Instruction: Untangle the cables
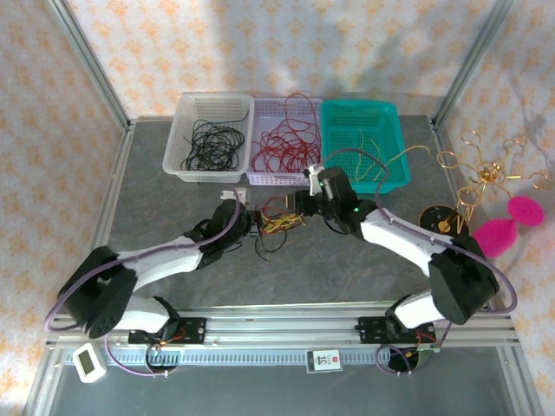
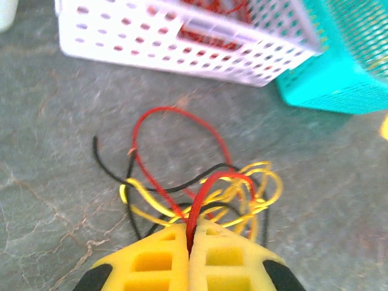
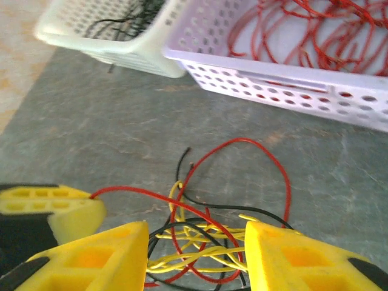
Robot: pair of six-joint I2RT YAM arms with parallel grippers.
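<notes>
The cables (image 1: pixel 279 218) lie as a small tangled bunch of red, yellow and black wires on the grey table, between the two grippers. My left gripper (image 2: pixel 193 227) is shut on a loop of red cable (image 2: pixel 209 188), which rises from between its yellow pads. In the top view the left gripper (image 1: pixel 249 217) sits at the left edge of the bunch. My right gripper (image 3: pixel 197 242) is open, with its yellow fingers standing on either side of the yellow and black strands (image 3: pixel 200 254). The right gripper (image 1: pixel 299 208) is at the right edge of the bunch.
Three baskets stand in a row at the back: a white one (image 1: pixel 178 130) with black wires, a lavender one (image 1: pixel 277 178) with red wires, and a teal one (image 1: pixel 401 147) with yellow wires. A gold wire ornament (image 1: pixel 486 173) and pink shapes (image 1: pixel 503 230) are at the right.
</notes>
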